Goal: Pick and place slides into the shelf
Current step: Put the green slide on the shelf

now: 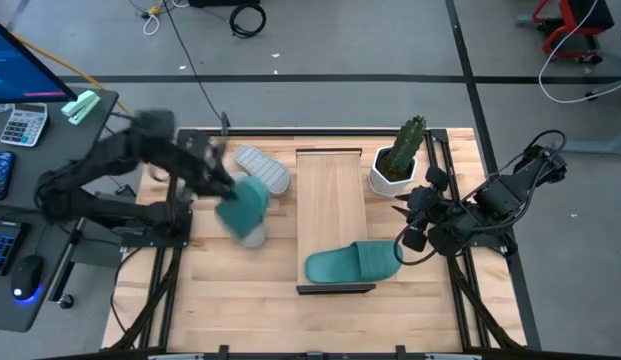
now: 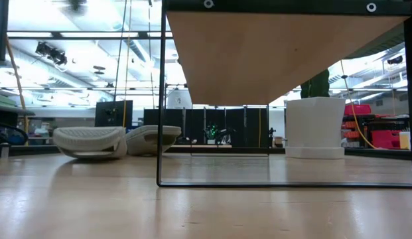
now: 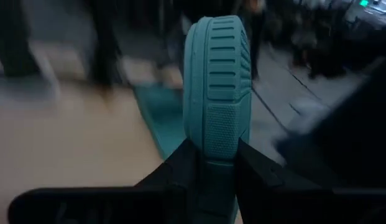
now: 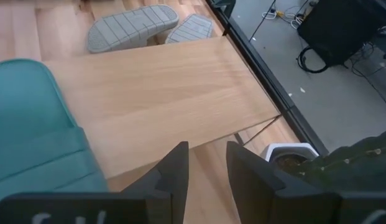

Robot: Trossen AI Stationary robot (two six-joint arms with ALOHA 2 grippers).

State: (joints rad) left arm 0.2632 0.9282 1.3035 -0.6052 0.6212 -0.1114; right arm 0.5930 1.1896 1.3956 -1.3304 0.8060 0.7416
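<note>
Left gripper (image 3: 211,158): we see its dark fingers (image 3: 180,168) clamped on one end of a teal slide (image 3: 217,87), held above the bench's left half, just left of the shelf (image 1: 330,195).
Held teal slide: in the left wrist view its ribbed sole faces us, standing up out of the fingers; from above it shows as a motion-blurred teal patch (image 1: 243,203) over a grey slide.
Second teal slide (image 1: 352,264): lies crosswise on the shelf's near end, toe end reaching past the shelf's right edge, just beside the right gripper (image 1: 403,226).
Right gripper: hovers off the shelf's right edge near the potted cactus (image 1: 400,158); its fingers (image 4: 174,171) stand a little apart with nothing between them.
Grey slides: one (image 1: 262,168) lies sole-up at the bench's far edge, left of the shelf; the other (image 1: 252,236) is mostly hidden under the held slide.
Hard to make out: the left arm is blurred from above; in the low view the shelf's underside (image 2: 285,56) blocks most of what is on top of it.
</note>
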